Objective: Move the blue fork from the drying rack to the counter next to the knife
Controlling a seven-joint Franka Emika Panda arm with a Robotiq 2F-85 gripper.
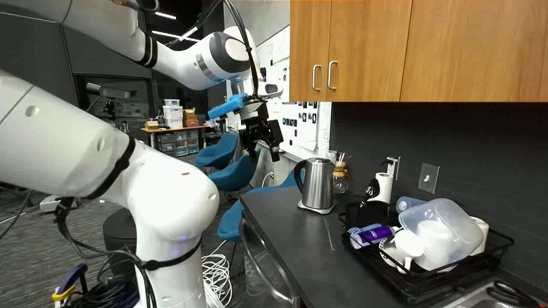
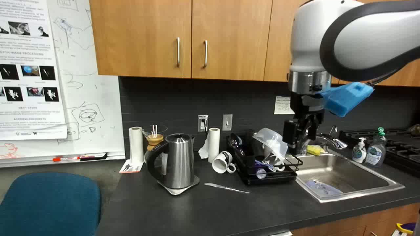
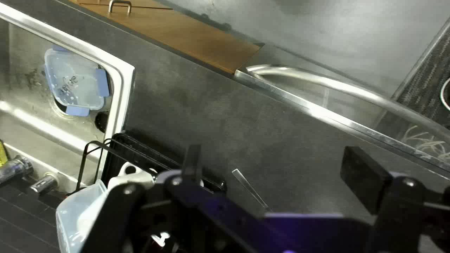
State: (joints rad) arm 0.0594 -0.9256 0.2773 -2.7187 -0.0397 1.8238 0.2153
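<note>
The black two-fingered gripper (image 3: 273, 168) hangs well above the smooth dark grey countertop (image 2: 197, 213), its fingers spread wide with nothing between them. The blue fork cannot be picked out for certain; a slender pale-blue piece (image 1: 370, 226) beside a purple-and-clear bottle (image 1: 376, 234) in the low black drying rack (image 2: 272, 180), at the lower right of an exterior view, may be it. The thin silver knife (image 2: 226, 188) lies on the countertop, low centre in an exterior view.

The step in hand looks like the approach to the rack, lower left in the wrist view. Best turn the fingers across the fork's handle and drop straight down, keeping off the tilted clear plastic tub (image 1: 460, 226) and the white mug (image 1: 408, 243). Lift clear of the rack's rim before travelling, then lay the fork flat alongside the knife.
</note>
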